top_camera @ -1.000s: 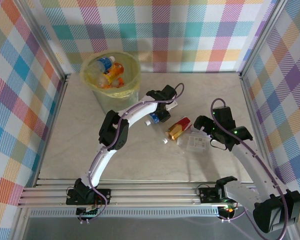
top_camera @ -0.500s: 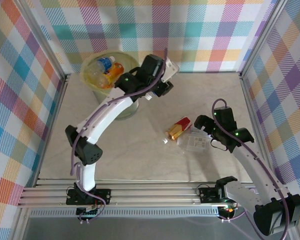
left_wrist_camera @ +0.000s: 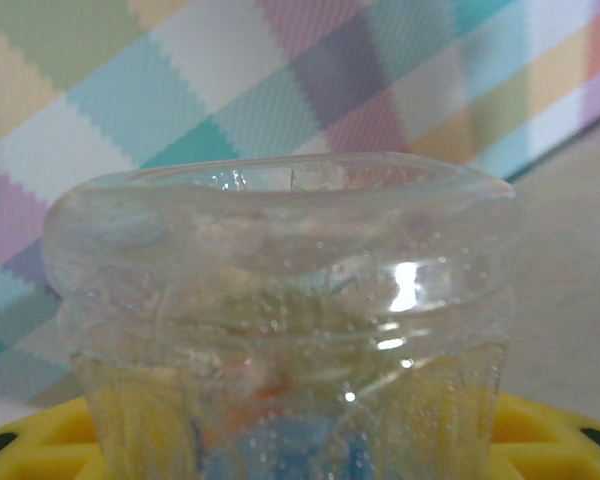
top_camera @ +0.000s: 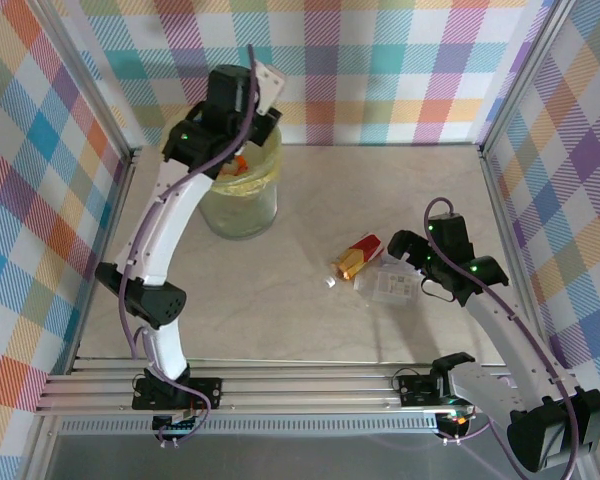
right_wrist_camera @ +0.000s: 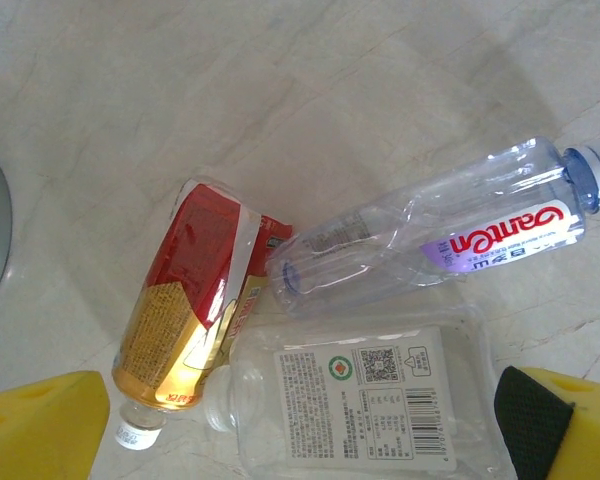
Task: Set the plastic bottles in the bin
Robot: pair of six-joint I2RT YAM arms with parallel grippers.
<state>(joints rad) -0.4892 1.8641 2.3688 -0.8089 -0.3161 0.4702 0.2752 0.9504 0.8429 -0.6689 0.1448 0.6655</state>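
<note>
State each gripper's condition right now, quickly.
Left gripper: closed on a clear crushed plastic bottle.
Right gripper: open, holding nothing.

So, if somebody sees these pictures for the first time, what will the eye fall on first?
The left gripper, high over the bin in the far left corner, clamps a clear bottle. On the table, right of the middle, a red-labelled bottle and two clear bottles lie together under the open right gripper.
</note>
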